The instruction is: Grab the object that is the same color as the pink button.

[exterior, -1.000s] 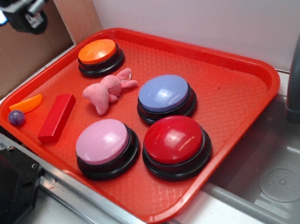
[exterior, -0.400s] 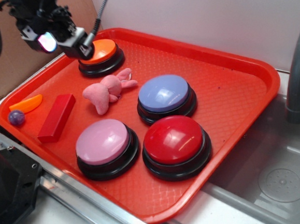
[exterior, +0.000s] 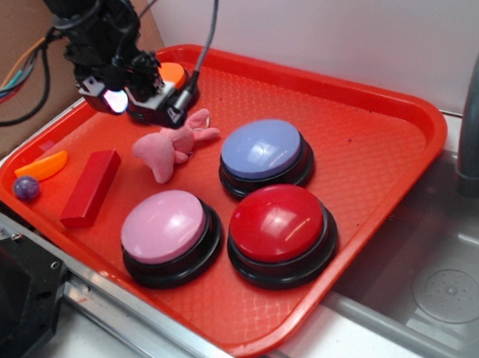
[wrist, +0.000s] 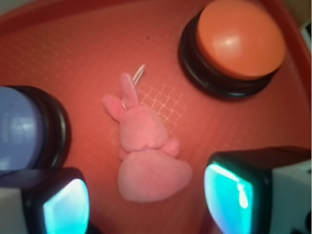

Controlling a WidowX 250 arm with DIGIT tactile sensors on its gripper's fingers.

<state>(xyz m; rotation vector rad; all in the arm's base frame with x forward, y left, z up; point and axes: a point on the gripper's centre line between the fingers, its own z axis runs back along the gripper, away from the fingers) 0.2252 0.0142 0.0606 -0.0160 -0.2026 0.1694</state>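
A small pink plush animal lies on the red tray, between the orange button and the lavender-blue button. The pink button stands at the tray's front. My gripper hangs open just above and behind the plush, covering most of the orange button. In the wrist view the plush lies between my two spread glowing fingers, not touched. The gripper's midpoint is near the plush's rounded end.
A red button stands right of the pink one. A red block, an orange slice and a purple ball lie at the tray's left. A sink and grey faucet are to the right.
My gripper has come in from the upper left, moving right and down, and now hovers over the plush. Nothing on the tray has moved.
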